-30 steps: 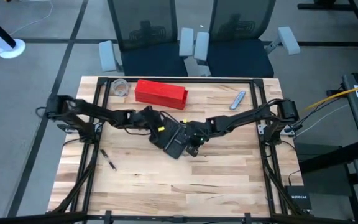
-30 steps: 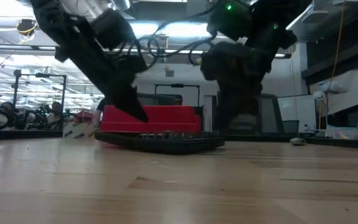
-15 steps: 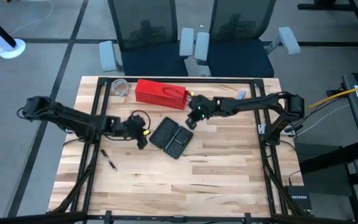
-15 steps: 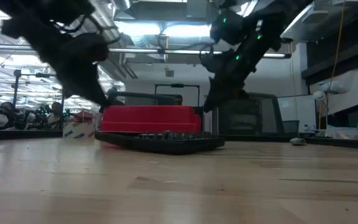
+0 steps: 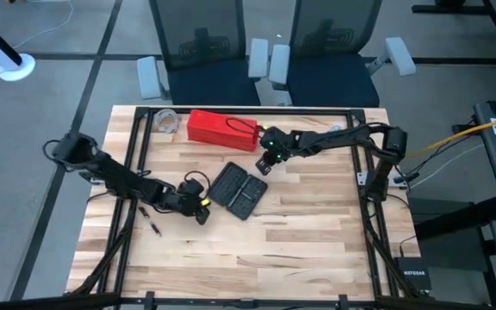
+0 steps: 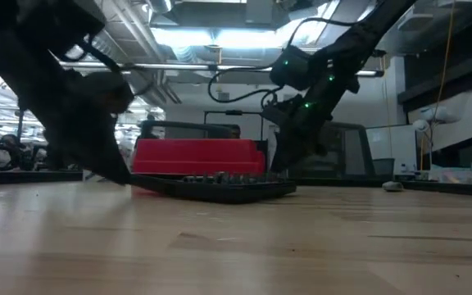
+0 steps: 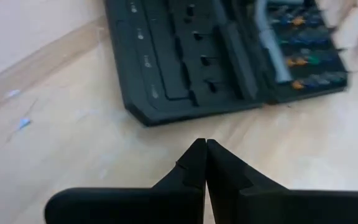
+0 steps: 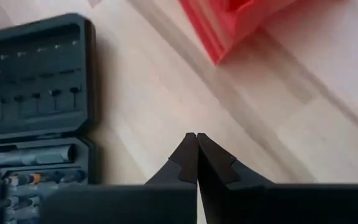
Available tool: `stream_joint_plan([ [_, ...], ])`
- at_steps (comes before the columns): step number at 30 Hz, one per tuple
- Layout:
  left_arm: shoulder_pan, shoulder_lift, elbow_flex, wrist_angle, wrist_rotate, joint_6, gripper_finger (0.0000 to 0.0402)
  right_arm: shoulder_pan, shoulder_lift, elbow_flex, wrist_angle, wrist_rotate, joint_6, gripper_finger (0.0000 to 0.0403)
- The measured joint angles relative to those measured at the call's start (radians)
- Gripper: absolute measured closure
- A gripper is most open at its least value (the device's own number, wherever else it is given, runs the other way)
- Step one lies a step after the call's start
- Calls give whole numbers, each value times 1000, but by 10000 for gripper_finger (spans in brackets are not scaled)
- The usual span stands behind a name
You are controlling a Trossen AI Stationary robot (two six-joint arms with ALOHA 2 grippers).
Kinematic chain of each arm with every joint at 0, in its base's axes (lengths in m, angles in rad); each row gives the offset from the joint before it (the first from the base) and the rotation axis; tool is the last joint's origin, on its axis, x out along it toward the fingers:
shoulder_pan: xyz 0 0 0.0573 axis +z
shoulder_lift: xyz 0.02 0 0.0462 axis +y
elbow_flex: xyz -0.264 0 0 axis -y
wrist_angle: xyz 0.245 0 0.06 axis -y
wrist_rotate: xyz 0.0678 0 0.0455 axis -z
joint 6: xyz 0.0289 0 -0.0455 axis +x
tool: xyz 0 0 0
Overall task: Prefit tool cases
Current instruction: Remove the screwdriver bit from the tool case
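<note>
The black tool case (image 5: 238,189) lies opened flat on the wooden table, both gridded halves facing up; it also shows in the low view (image 6: 220,188). My left gripper (image 5: 201,213) is shut and hovers just off the case's near-left corner, fingertips (image 7: 204,149) pointing at bare wood short of the case (image 7: 216,56). My right gripper (image 5: 263,169) is shut, between the case's far side and the red box (image 5: 222,129). In the right wrist view my right gripper (image 8: 196,140) points at bare wood, with the case (image 8: 36,106) to one side and the red box (image 8: 241,18) beyond.
The long red box (image 6: 199,156) lies behind the case near the far edge. A clear round object (image 5: 166,120) sits at the far left, a grey-blue tool (image 5: 330,136) at the far right, and a small dark item (image 5: 151,224) near the left arm. Bare wood fills the near half.
Both grippers have drawn away from the case, staying shut. The left one has swung toward the table's near-left and sunk a little, rolling as it went. The right one has moved toward the far edge, near the red box. The case has stayed flat where it was.
</note>
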Motion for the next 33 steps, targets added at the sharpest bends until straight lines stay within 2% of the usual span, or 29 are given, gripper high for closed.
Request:
stream_joint_plan([
  [7, 68, 90, 3, 78, 7, 10, 401, 65, 9, 0, -8, 13, 43, 403],
  [13, 152, 94, 3, 124, 12, 193, 401, 168, 58, 0, 0, 25, 114, 403],
  [19, 251, 95, 11, 120, 16, 333, 401, 261, 70, -1, -18, 99, 202, 403],
  [25, 330, 96, 17, 139, -16, 449, 401, 332, 67, 0, 4, 12, 278, 403],
  [33, 357, 95, 20, 166, 143, 469, 401, 356, 59, 0, -15, 22, 278, 403],
])
